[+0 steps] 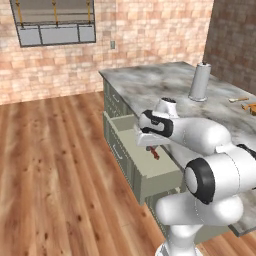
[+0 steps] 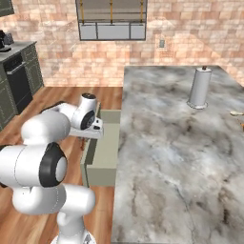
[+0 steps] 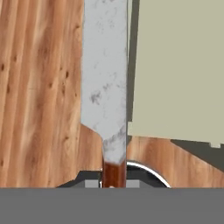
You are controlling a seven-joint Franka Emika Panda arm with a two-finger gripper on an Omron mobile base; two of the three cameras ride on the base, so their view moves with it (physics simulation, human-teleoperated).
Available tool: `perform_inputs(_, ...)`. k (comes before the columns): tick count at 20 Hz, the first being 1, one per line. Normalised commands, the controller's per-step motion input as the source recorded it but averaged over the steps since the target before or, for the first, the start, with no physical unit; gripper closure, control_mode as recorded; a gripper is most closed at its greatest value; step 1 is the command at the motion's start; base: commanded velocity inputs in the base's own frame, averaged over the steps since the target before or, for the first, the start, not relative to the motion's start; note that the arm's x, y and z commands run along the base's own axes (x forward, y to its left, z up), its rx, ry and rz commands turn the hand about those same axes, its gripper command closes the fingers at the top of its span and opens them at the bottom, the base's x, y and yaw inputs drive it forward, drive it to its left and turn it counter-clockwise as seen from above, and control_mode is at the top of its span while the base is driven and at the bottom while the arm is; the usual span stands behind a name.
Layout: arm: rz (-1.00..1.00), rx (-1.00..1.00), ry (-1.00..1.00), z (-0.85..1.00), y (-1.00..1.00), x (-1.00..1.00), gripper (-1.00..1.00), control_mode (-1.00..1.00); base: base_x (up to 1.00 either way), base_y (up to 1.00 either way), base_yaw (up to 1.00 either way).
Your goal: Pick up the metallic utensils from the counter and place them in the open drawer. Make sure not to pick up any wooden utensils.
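Hand view shows the knife (image 3: 105, 87) running up the middle of the frame, silvery blade over the wooden floor (image 3: 39, 87), its reddish-brown handle clamped in the jaws at the bottom; the open drawer (image 3: 179, 65) fills the upper right. Left base view has the gripper (image 1: 151, 148) at centre above the drawer, the marbled bench (image 1: 165, 82) behind it.

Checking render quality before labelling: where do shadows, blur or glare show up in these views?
Hand view: knife blade mottled, edges soft; dark shadow beside the open drawer. Left base view: blocky, counter evenly lit. Right base view: no glare on the marble.
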Motion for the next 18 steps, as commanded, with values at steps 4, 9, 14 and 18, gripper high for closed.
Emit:
perform_inputs(4,0.00,0.00,0.00,-0.22,0.00,0.39,1.00,-1.00,0.00,0.00,0.00)
perform_inputs(9,0.00,0.00,0.01,-0.01,0.00,0.48,1.00,-1.00,0.00,0.00,0.00)
perform_inputs(14,0.00,0.00,0.03,-0.06,0.00,0.56,1.00,-1.00,0.00,0.00,0.00)
perform_inputs(18,0.00,0.00,0.00,-0.12,0.00,0.45,1.00,-1.00,0.00,0.00,0.00)
